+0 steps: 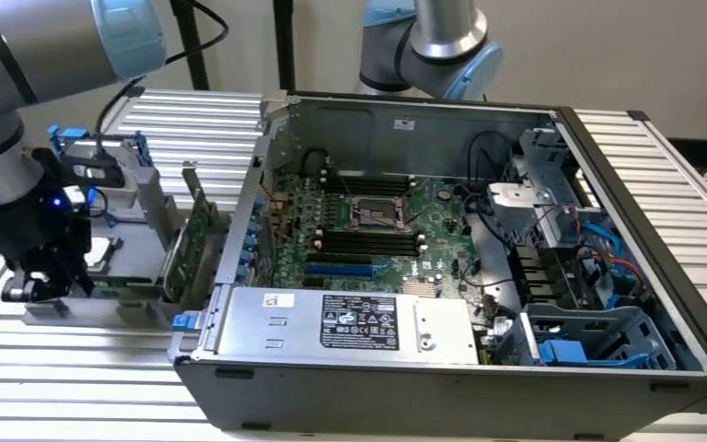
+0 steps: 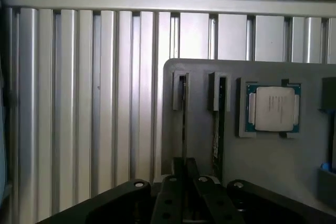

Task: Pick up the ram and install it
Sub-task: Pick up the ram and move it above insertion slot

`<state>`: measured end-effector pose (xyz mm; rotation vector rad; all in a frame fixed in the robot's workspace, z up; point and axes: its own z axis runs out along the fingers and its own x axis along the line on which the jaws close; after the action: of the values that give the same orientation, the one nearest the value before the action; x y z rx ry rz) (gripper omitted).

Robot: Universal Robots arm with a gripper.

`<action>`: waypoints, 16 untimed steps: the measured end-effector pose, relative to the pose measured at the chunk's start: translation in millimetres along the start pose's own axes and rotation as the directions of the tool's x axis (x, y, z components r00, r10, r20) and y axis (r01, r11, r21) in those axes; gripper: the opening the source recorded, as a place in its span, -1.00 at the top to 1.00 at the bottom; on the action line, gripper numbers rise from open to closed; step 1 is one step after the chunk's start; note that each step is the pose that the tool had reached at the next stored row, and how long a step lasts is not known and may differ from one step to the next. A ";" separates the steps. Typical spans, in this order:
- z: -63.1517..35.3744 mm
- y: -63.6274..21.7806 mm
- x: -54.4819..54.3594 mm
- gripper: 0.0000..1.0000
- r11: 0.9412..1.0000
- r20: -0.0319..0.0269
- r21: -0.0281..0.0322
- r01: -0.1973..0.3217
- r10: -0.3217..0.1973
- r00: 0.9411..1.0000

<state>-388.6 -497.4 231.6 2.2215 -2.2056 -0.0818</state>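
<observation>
Your black gripper [image 2: 184, 167] is down at the flat grey plastic fixture tray [image 2: 262, 177], which sits on the ribbed aluminium table [image 1: 84, 368] at 9 o'clock from the open dark-grey computer case [image 1: 329, 391] in the exterior view. The jaws are drawn together on the ram [image 2: 184, 114], a long thin stick standing on edge in its tray slot. A second thin stick [image 2: 217, 129] stands in the neighbouring slot, just beside it, then a square silver-lidded processor [image 2: 273, 107]. In the exterior view a taller green expansion card [image 1: 194, 241] stands at the gripper's [image 1: 44, 284] 3 o'clock, near the case. The motherboard's black memory slots [image 1: 360, 244] lie inside the case.
</observation>
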 end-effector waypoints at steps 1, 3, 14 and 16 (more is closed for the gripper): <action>-4.5 0.2 -0.1 1.00 1.000 0.000 0.000 0.000 0.000 1.000; -13.6 0.6 -0.4 1.00 1.000 0.000 0.000 0.000 0.000 1.000; -63.4 2.3 -1.9 1.00 1.000 0.000 0.000 0.000 0.000 1.000; -72.5 1.6 -2.2 1.00 1.000 0.000 0.000 0.000 0.000 1.000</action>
<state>-387.0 -497.4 304.2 2.2213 -2.2055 -0.0818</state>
